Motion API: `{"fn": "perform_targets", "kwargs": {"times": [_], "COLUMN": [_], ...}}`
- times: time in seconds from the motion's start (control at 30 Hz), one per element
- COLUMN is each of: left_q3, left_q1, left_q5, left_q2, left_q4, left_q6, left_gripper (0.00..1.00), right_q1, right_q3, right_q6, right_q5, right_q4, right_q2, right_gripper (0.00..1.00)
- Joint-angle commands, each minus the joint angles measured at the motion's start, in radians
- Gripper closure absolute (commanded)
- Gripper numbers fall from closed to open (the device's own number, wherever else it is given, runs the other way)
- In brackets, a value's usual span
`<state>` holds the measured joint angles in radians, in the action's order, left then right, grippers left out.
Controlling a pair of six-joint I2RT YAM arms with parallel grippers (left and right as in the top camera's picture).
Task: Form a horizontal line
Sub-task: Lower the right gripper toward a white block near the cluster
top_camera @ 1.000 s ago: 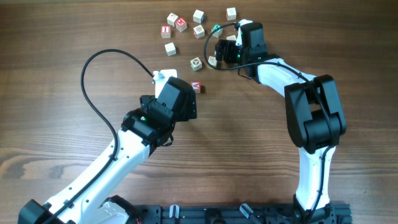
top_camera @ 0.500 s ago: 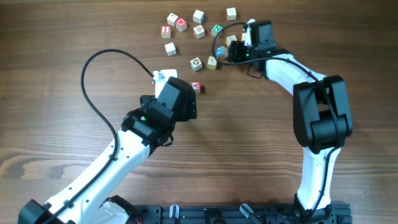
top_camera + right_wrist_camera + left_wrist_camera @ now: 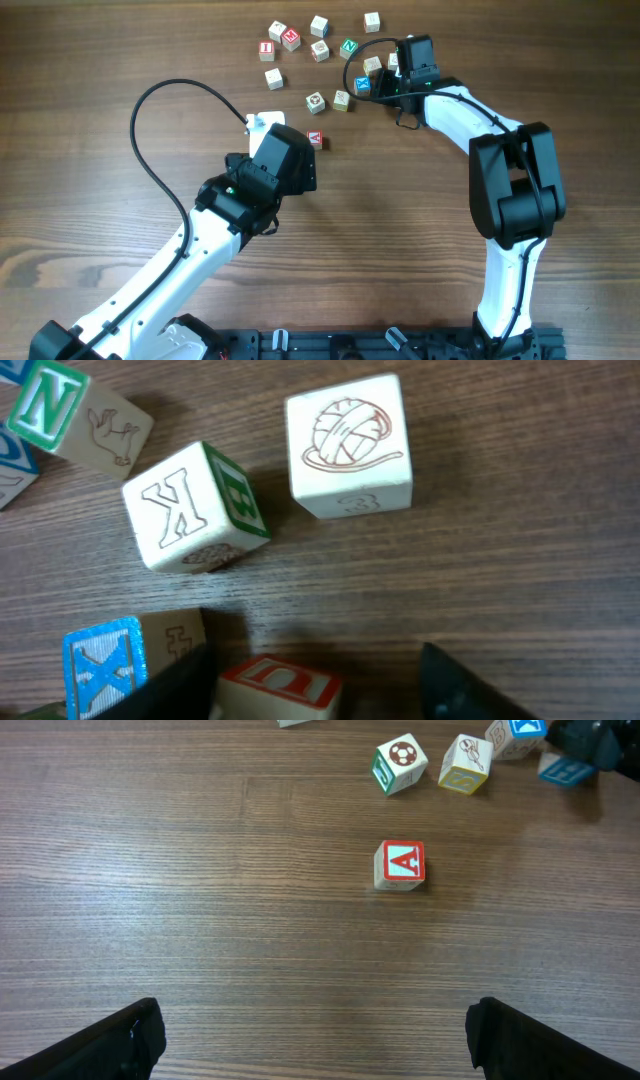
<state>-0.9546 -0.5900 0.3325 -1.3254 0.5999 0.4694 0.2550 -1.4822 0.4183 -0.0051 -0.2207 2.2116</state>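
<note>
No tidy row of three shows. A soccer-ball cube (image 3: 315, 101), a pale cube (image 3: 341, 99) and a blue-lettered cube (image 3: 362, 85) lie in a loose slanted string. They also show in the left wrist view as the ball cube (image 3: 400, 765) and the pale cube (image 3: 465, 765). A red A cube (image 3: 314, 139) (image 3: 400, 865) lies alone ahead of my left gripper (image 3: 315, 1040), which is open wide over bare wood. My right gripper (image 3: 315, 695) (image 3: 392, 72) is open with a red-lettered cube (image 3: 280, 685) between its fingers, against the left finger.
Several more letter cubes lie scattered at the back, among them a red-lettered pair (image 3: 291, 39) and a green N cube (image 3: 348, 47). In the right wrist view a K cube (image 3: 190, 505), a yarn-ball cube (image 3: 348, 445) and a blue X cube (image 3: 105, 660) crowd the fingers.
My right gripper has drawn back to the right, uncovering the pale and blue-lettered cubes. The left arm has not moved.
</note>
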Motion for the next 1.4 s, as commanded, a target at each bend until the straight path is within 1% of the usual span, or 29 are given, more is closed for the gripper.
{"fn": "perform_targets", "kwargs": {"times": [0.0,0.07,0.33,0.5,0.67,0.83,0.9,1.07,1.2,1.37], "left_q3": [0.003,0.003,0.003,0.003,0.003,0.003,0.003,0.003,0.003,0.003], "left_q1": [-0.001,-0.001,-0.001,-0.001,-0.001,-0.001,-0.001,-0.001,-0.001,-0.001], "left_q5": [0.017,0.017,0.017,0.017,0.017,0.017,0.017,0.017,0.017,0.017], "left_q2": [0.016,0.016,0.016,0.016,0.016,0.016,0.016,0.016,0.016,0.016], "left_q4": [0.000,0.000,0.000,0.000,0.000,0.000,0.000,0.000,0.000,0.000], "left_q6": [0.006,0.006,0.006,0.006,0.006,0.006,0.006,0.006,0.006,0.006], "left_gripper": [0.00,0.00,0.00,0.00,0.00,0.00,0.00,0.00,0.00,0.00], "right_q1": [0.017,0.021,0.028,0.028,0.028,0.033,0.040,0.087,0.140,0.188], "right_q3": [0.022,0.022,0.022,0.022,0.022,0.022,0.022,0.022,0.022,0.022], "right_q6": [0.052,0.052,0.049,0.043,0.000,0.003,0.004,0.008,0.008,0.011], "right_q5": [0.012,0.013,0.016,0.016,0.008,0.005,0.005,0.005,0.007,0.069], "right_q4": [-0.043,-0.060,-0.082,-0.117,-0.157,-0.282,-0.306,-0.354,-0.357,-0.353], "right_q2": [0.023,0.023,0.021,-0.011,-0.067,-0.121,-0.121,-0.122,-0.122,-0.122], "right_gripper": [0.52,0.56,0.67,0.69,0.72,0.75,0.75,0.76,0.76,0.76]}}
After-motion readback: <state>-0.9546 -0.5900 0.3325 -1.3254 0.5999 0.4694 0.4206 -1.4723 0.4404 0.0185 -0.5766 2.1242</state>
